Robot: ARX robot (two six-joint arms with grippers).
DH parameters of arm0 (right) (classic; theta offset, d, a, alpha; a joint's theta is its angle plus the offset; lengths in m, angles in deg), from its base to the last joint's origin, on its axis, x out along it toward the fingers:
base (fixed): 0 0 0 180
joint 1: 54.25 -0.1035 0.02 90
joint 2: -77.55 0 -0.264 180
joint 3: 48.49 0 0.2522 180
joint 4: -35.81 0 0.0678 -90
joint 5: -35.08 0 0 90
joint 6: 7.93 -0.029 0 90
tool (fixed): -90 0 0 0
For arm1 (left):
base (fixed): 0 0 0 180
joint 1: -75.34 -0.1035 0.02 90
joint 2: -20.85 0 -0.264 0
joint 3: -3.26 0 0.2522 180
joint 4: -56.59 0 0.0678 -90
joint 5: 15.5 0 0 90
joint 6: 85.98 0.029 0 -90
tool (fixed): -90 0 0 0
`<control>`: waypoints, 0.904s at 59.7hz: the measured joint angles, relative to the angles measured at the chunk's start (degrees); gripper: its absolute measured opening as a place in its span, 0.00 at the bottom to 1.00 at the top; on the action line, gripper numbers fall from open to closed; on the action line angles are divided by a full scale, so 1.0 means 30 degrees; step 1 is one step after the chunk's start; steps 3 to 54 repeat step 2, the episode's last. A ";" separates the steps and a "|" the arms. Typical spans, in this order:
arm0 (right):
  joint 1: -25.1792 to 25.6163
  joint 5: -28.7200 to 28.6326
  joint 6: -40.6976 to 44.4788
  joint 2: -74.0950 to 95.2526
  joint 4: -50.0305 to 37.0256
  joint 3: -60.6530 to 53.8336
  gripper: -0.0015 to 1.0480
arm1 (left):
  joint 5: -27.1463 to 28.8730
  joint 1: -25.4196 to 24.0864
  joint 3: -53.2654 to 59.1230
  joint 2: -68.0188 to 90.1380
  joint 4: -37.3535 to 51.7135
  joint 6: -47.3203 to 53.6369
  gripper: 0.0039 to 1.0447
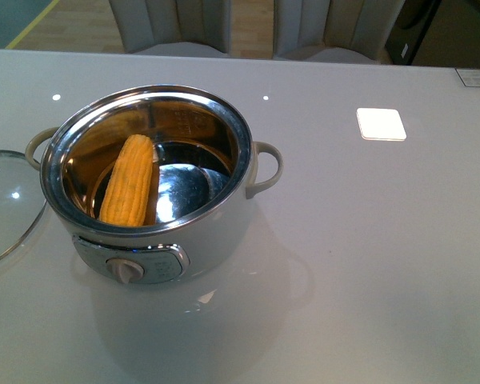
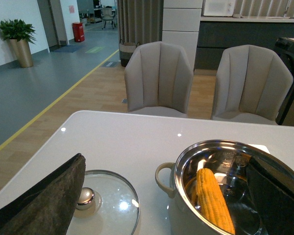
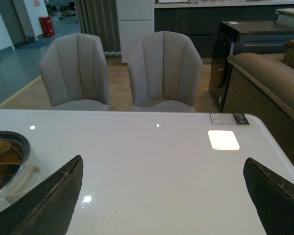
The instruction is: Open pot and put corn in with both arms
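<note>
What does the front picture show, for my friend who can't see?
A yellow corn leans inside an open grey-white pot on a white table. The glass lid lies on the table beside the pot; no robot arms show.

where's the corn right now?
In the front view the corn sits inside the open pot, leaning against the left side of the steel bowl. The glass lid lies on the table to the pot's left.

My bench (image 1: 368, 264) is glossy pale grey. The pot (image 1: 216, 240) has a mirror-polished steel bowl and smooth matt body; its glass lid (image 2: 112, 205) shines. My fingers (image 2: 49, 200) look rough, matt black.
</note>
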 joint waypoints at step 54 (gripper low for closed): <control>0.0000 0.0000 0.0000 0.0000 0.0000 0.0000 0.92 | 0.0000 0.0000 0.0000 0.0000 0.0000 0.0000 0.94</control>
